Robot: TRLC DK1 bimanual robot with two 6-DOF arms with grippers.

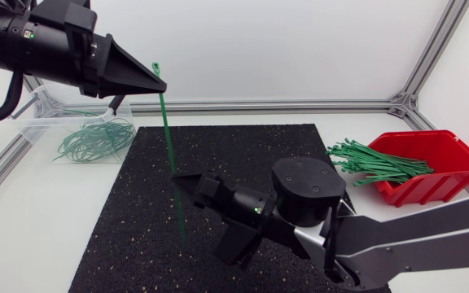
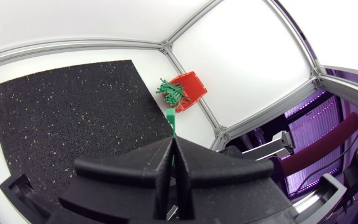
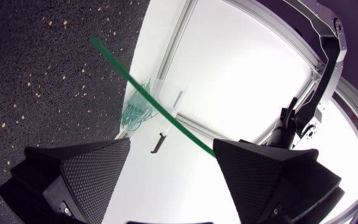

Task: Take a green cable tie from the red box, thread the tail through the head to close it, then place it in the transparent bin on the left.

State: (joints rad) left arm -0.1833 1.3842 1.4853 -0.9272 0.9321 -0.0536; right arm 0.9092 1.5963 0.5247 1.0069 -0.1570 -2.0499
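The pick from the red plastic box [image 1: 440, 177] looks done, and the threading step is in hand. One long green cable tie [image 1: 169, 146] hangs nearly upright above the black speckled foam mat [image 1: 129, 244] on the bench. It is touching neither the mat nor the box.

The left hand [image 1: 159, 84] is clenched on the tie just below its small head, and the left wrist view shows the green strip pinched between the closed fingers. The right hand [image 3: 172, 143] is released, its two ribbed fingers spread wide. The tie's lower length crosses the gap between them without being pinched from both sides.

The loop is not yet formed and the tail hangs free. By my reading, the next move calls for the right hand to close on the tail near its tip and bend it up. It must then line the tip up squarely with the head's slot, while the left hand keeps the head steady.

The clear plastic bin [image 1: 32, 122] at the left, already holding looped green ties [image 1: 96, 140], waits for later.
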